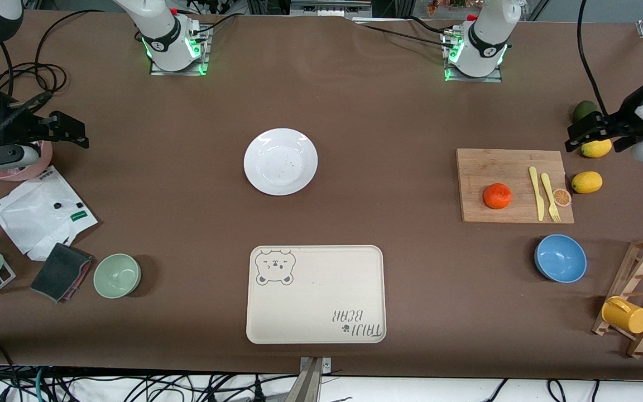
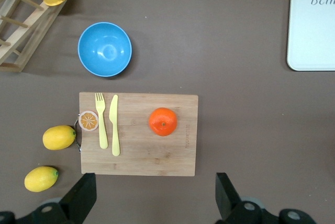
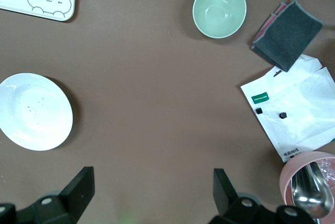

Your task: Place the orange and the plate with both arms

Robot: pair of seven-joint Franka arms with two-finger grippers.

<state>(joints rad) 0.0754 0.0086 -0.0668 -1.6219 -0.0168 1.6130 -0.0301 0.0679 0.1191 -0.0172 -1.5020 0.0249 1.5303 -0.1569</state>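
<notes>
tray (image 1: 316, 294), orange (image 1: 497, 196), plate (image 1: 281, 161) apart from both spread grippers: left gripper (image 1: 594, 129), right gripper (image 1: 56, 129)

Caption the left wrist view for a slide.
Open left end effector above a cutting board holding an orange, fork and knife.

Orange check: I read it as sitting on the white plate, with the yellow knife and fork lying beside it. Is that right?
Not quite. The orange sits on the wooden cutting board, not on the plate, which stands apart toward the middle of the table. The knife and fork do lie beside the orange on that board. The front view shows it.
</notes>
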